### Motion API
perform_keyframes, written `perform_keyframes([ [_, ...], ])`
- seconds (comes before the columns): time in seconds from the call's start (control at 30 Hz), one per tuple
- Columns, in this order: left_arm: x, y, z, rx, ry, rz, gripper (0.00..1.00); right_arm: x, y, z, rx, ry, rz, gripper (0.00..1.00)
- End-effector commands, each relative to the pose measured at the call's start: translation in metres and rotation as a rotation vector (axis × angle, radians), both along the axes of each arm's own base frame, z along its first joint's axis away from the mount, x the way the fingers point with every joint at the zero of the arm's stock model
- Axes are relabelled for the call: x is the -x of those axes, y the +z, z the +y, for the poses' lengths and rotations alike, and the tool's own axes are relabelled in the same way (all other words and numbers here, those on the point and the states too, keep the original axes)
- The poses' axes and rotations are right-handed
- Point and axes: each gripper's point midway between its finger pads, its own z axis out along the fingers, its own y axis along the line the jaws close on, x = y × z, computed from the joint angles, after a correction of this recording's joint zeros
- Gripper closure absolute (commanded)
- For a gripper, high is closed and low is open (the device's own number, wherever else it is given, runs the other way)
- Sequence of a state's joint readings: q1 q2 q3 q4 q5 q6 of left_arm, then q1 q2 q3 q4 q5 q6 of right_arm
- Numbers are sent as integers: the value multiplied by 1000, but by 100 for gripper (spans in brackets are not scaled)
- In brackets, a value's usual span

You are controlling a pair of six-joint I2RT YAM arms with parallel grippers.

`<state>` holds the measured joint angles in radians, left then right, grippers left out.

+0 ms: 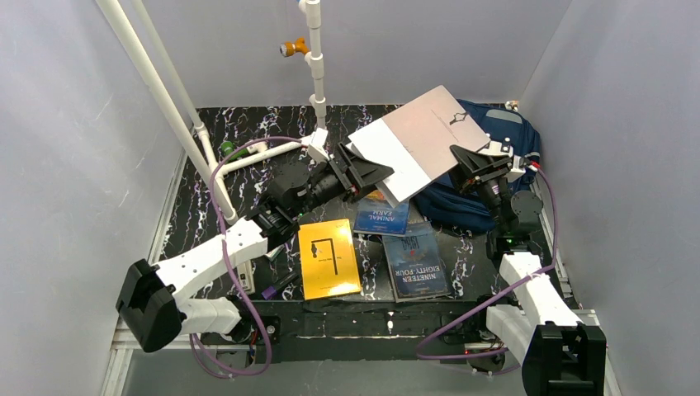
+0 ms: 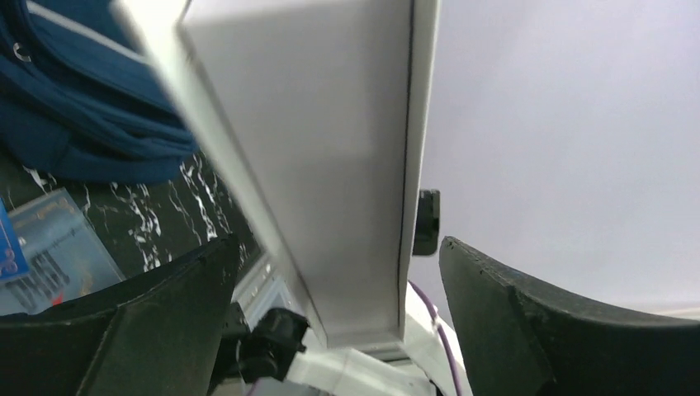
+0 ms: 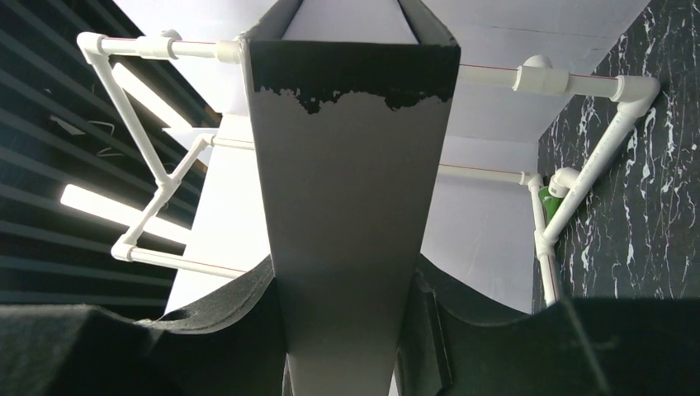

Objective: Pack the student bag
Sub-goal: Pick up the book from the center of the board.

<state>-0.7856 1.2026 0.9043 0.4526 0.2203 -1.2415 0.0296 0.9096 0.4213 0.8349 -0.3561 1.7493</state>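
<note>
The navy student bag [image 1: 505, 132] lies at the back right of the black marbled table, partly covered by a large white and grey folder [image 1: 421, 136] held tilted in the air above it. My right gripper [image 1: 477, 158] is shut on the folder's right edge; in the right wrist view the folder [image 3: 351, 206] is clamped in the gripper [image 3: 347, 272]. My left gripper [image 1: 363, 173] is open at the folder's left corner. In the left wrist view the folder [image 2: 330, 165] passes between the widely spread fingers [image 2: 338, 247] without touching them. The bag's blue fabric [image 2: 74, 99] shows below.
Three books lie in front of the bag: a yellow one [image 1: 328, 257], a blue "Animal Farm" [image 1: 382, 216] and "Nineteen Eighty-Four" [image 1: 417, 262]. A white pipe frame [image 1: 316, 74] stands at the back left. Grey walls close in both sides.
</note>
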Motion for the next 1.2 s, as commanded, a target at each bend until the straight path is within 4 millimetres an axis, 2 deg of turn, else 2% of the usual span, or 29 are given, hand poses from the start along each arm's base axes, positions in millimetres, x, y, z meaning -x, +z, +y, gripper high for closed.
perform_keyframes([
  [0.0,-22,29,-7,33,104,-101,15,8,29,-2,5,-27,-91,77],
  [0.1,-29,24,1,24,192,-106,27,11,24,-2,38,-39,-78,76],
  [0.2,-34,21,7,-25,288,-159,32,12,20,-4,76,-66,-56,76],
  [0.27,-38,16,8,-20,313,-131,37,13,17,-6,82,-85,-37,75],
  [0.4,-41,13,0,-14,309,-103,38,14,17,-6,77,-83,-28,74],
  [0.47,-41,14,-3,-12,295,-100,43,14,19,-7,72,-86,-35,73],
  [0.53,-38,16,-2,-10,285,-107,50,13,18,-4,88,-74,-35,68],
  [0.6,-34,21,1,-7,278,-130,56,11,13,2,128,-41,-20,58],
  [0.67,-29,30,8,-34,271,-210,65,8,-3,10,201,8,29,49],
  [0.7,-25,37,11,-57,264,-273,74,8,-13,14,242,36,53,42],
  [0.73,-22,43,16,-83,264,-333,81,9,-23,19,276,69,68,36],
  [0.77,-19,47,21,-106,270,-374,83,11,-32,23,295,104,79,31],
  [0.93,-22,57,60,-244,399,-468,86,24,-50,37,360,224,46,11],
  [1.07,-35,62,99,-399,564,-506,93,31,-68,34,580,246,89,2],
  [1.17,-41,70,122,-486,660,-523,100,37,-83,25,771,242,95,2],
])
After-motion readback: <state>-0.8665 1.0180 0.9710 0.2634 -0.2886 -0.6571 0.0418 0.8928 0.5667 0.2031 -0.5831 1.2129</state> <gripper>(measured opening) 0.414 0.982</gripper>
